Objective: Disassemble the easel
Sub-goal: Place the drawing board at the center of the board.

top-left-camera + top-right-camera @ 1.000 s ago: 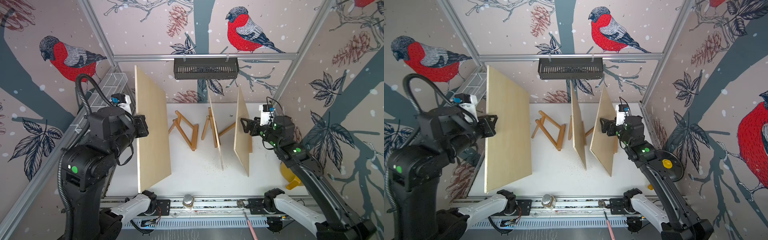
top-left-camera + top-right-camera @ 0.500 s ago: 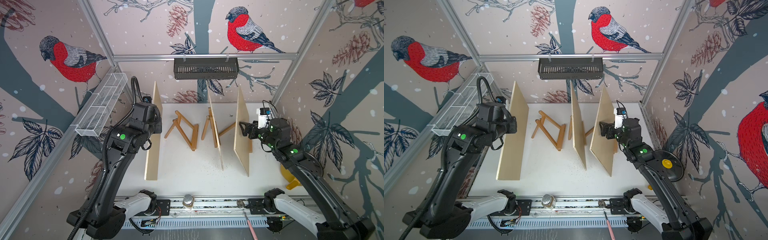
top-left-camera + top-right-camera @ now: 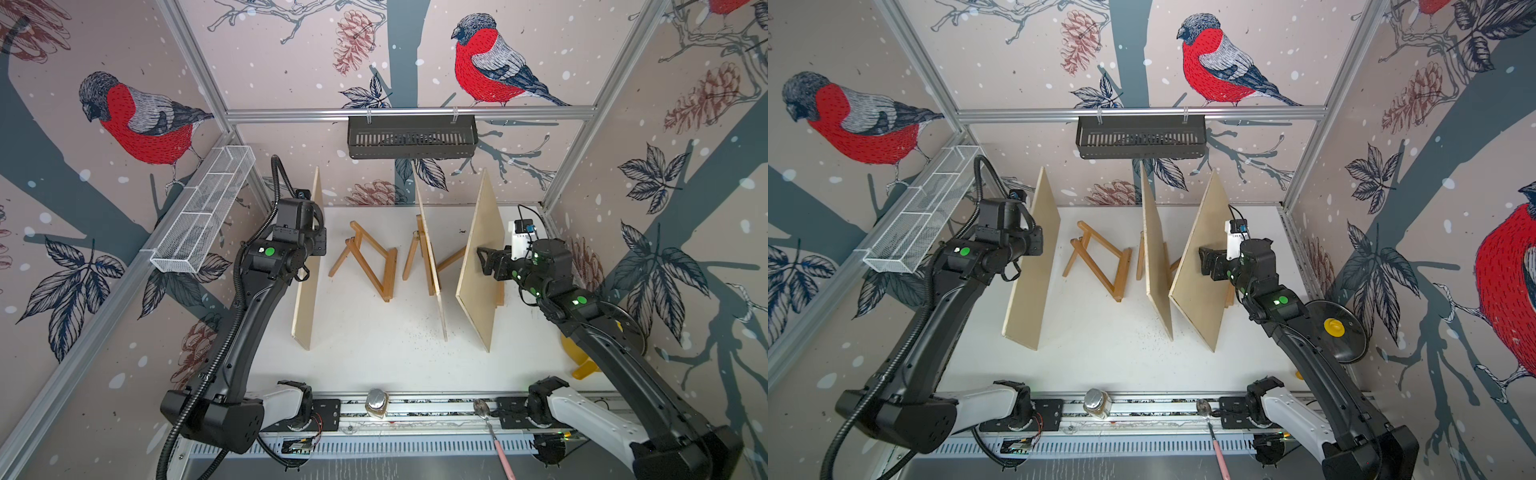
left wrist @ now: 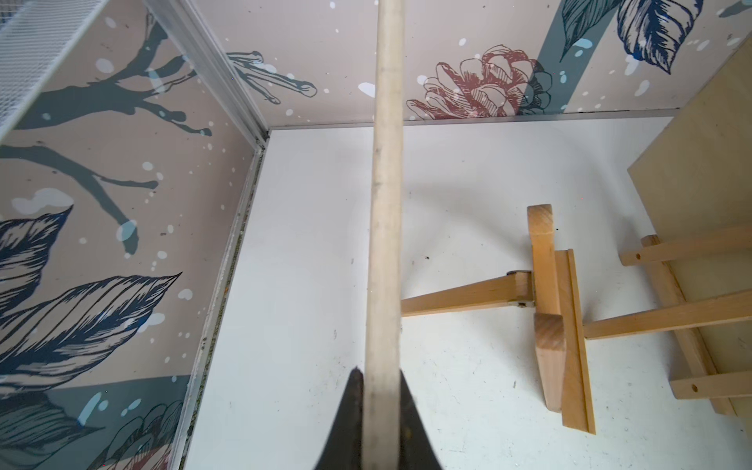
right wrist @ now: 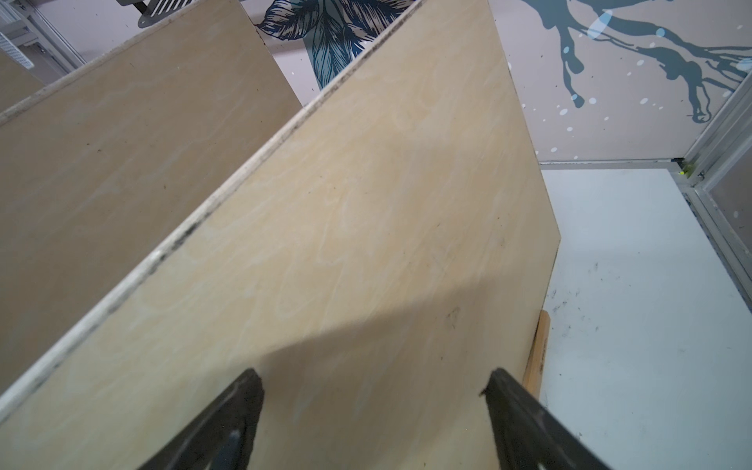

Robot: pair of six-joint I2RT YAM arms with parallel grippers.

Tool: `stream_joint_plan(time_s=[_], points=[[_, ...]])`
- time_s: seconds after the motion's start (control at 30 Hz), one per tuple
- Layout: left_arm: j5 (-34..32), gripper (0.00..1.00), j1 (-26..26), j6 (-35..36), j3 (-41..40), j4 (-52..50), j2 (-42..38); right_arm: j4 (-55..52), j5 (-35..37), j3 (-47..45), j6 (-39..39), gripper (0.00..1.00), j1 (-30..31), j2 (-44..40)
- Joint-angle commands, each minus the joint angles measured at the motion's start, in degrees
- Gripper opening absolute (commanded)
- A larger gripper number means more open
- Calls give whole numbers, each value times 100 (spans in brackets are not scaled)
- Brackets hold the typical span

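Left easel [image 3: 370,266] stands on the white table [image 3: 374,361], left of centre, frame legs spread; also seen from the left wrist [image 4: 549,317]. Just left of it is the left board [image 3: 306,274], a plywood panel up on edge, running near-to-far and roughly vertical. Left gripper [image 4: 379,372] is clamped on that panel's top edge, fingers [image 4: 354,398] pinched tight on both faces. Whether the panel's bottom edge touches the table can't be told. Right of centre, the middle board [image 3: 430,257] leans on the middle easel [image 3: 411,257]. Further right, the right board [image 3: 478,266] leans on the right easel [image 3: 500,297], of which only bits show past the panel's edge. Right gripper [image 5: 373,374] sits just beside the right board's right-hand face, fingers [image 5: 228,419] spread wide and holding nothing; contact with the panel is unclear. Around the cell: white wire basket [image 3: 203,216] on the left wall, black basket [image 3: 411,137] on the far rail, jar [image 3: 376,401] and spoon [image 3: 482,409] on the near rail, and a yellow-knobbed lid [image 3: 1333,328] at the right edge behind the right arm.
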Motion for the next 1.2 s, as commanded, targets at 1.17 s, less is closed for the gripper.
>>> stream_joint_plan(time_s=[1.17], points=[[4373, 0, 1020, -1367, -295, 2129, 854, -73, -687, -319, 120, 90, -1246, -781]])
